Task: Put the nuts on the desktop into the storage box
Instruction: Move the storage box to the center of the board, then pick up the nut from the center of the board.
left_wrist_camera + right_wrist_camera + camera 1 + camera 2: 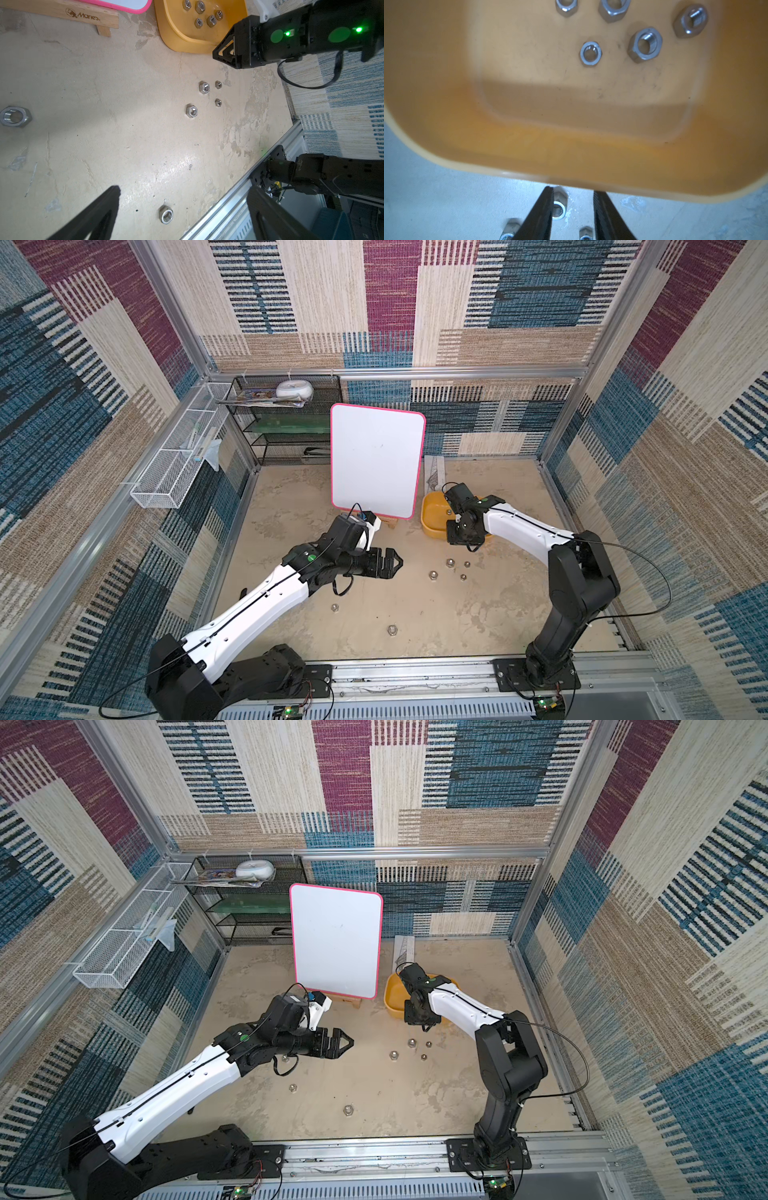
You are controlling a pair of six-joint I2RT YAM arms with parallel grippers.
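Bench: beige, mottled surface inside a cell with patterned walls.
Storage box: mustard-yellow tray at the back right of the bench, just beside a pink-rimmed whiteboard.
Boxed nuts: five silver hex nuts lie on the tray floor.
Loose nuts: four sit clustered on the bench near the tray's front. Two more lie nearer the front rail. One lies under the left arm.
Left claw: jaws spread wide and holding nothing. It hovers mid-bench, pointing toward the cluster.
Right claw: jaws narrowly parted with nothing between them. Its tips are at the tray's near rim, raised above the bench.
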